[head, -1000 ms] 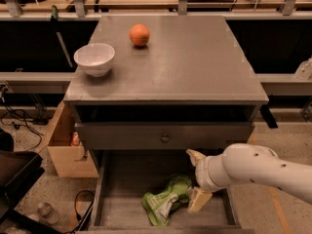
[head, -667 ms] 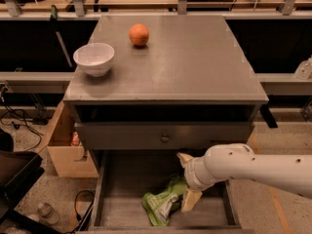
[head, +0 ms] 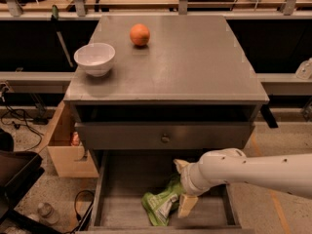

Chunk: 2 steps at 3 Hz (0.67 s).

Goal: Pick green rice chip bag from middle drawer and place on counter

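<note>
The green rice chip bag (head: pixel 158 204) lies crumpled on the flat bottom of the middle drawer (head: pixel 122 179). The drawer is pulled out at the bottom centre of the frame, and the bag sits near its middle, toward the front edge. The white arm reaches in from the right edge of the frame. Its pincer (head: pixel 181 188) is down inside the drawer at the bag's upper right end. The pincer is spread wide, with one tan finger (head: pixel 180 165) toward the back of the drawer and the other (head: pixel 187 204) toward the front. The bag's end appears to sit between them, though I cannot tell whether either finger touches the foil.

Above the pulled-out drawer is a closed grey drawer front (head: pixel 209 136) with a round knob (head: pixel 165 139). The bench (head: pixel 195 67) fills the centre of the frame. A white bowl (head: pixel 95 58) stands near its left edge. An orange (head: pixel 140 34) sits further back, well apart from the bowl. A cardboard box (head: pixel 61 150) stands on the floor at the cabinet's left.
</note>
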Motion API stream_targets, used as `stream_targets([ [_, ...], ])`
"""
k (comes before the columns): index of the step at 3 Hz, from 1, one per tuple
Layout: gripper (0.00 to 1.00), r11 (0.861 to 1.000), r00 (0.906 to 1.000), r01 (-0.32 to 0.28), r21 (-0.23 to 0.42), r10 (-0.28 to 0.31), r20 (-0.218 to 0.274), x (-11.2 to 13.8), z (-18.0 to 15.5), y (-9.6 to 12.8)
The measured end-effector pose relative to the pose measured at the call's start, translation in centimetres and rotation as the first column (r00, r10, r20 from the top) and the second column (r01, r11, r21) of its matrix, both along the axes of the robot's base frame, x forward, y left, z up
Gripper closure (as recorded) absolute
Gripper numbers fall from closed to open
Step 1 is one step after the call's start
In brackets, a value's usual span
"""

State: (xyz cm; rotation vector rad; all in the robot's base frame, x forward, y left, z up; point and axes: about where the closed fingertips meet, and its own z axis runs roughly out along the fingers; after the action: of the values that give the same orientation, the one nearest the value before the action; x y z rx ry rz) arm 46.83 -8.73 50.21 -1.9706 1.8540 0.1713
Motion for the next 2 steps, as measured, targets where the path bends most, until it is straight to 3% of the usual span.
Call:
stream_targets([
  [2, 0.0, 0.999, 0.9981, -0.011, 0.03, 0.013, -0.06, -1.2, -7.1, -0.1],
])
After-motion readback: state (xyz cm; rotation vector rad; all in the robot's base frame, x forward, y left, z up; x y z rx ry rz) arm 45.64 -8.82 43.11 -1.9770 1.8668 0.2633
